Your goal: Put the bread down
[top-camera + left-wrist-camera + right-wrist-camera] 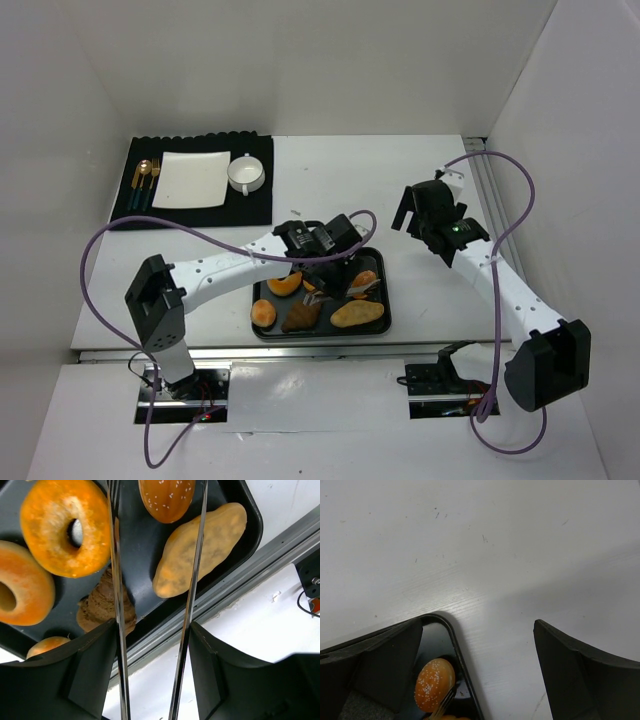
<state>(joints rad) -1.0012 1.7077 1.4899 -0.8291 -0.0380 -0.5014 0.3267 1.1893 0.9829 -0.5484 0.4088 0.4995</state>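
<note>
My left gripper [152, 630] is closing on metal tongs [116, 580] and hangs over the black tray [145, 565] of breads. The tong arms spread apart, one on each side of a sesame bun [167, 497]. An oblong loaf [210, 540], two orange ring donuts [65, 527], a brown croissant [100, 605] and a small bun [47, 645] lie around it. From above, the left gripper [340, 262] is over the tray's [385, 310] middle. My right gripper [415, 215] is open and empty above bare table, right of the tray. Its wrist view shows the sesame bun [434, 684].
A black mat [140, 215] at the back left carries a white square plate [190, 180], a white cup [246, 174] and gold cutlery [146, 180]. The tray sits near the table's front edge. White walls enclose the table.
</note>
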